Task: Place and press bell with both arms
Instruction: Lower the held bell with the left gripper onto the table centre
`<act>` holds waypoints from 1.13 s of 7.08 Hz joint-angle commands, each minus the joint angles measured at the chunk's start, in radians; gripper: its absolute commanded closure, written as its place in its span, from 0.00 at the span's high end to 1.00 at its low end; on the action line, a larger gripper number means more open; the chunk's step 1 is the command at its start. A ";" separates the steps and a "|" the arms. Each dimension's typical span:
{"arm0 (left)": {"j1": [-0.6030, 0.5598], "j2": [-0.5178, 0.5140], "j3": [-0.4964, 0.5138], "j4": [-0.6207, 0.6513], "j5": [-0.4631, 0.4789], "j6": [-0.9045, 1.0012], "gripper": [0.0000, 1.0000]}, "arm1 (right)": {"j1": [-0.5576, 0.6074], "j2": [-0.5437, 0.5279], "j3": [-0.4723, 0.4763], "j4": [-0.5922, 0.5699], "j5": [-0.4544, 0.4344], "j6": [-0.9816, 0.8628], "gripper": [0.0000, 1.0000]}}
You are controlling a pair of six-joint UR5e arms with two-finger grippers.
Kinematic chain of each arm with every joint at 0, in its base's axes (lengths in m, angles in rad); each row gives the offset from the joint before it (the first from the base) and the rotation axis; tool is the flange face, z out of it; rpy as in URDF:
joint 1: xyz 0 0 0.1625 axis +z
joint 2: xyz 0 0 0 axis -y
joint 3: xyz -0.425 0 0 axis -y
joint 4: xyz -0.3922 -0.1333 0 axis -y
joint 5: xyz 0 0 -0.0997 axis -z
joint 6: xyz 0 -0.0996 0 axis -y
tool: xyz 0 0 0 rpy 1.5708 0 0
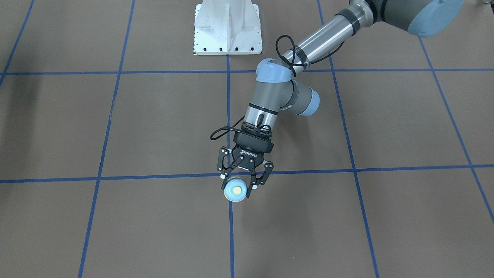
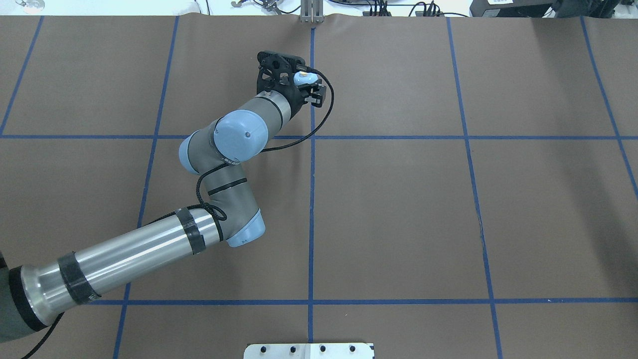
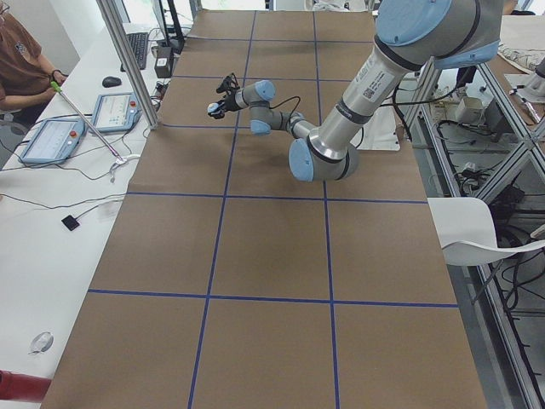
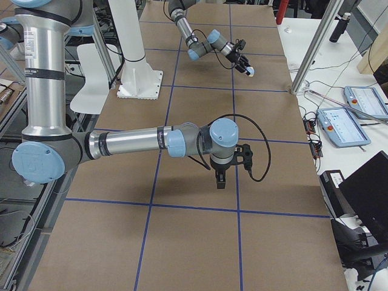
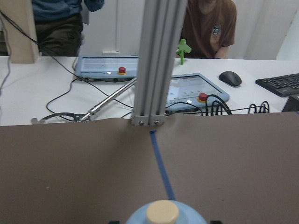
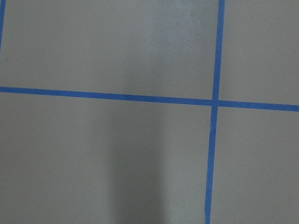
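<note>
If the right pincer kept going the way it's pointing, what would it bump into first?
The right pincer points straight down, so it would likely hit the brown table first; nothing shows in between. Its wrist view shows a blue tape crossing close by.

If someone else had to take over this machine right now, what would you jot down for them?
Left pincer: shut on the bell, far out by the table's centre line, operators' side; lifted.
Right pincer: over bare table, away from the bell; open or shut unclear.
Done: bell grasped.
To do: set it down, let go, press its button.
</note>
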 commanded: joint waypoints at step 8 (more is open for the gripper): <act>0.122 0.081 -0.017 -0.222 -0.121 0.218 0.00 | 0.001 0.004 -0.006 -0.001 -0.007 0.000 1.00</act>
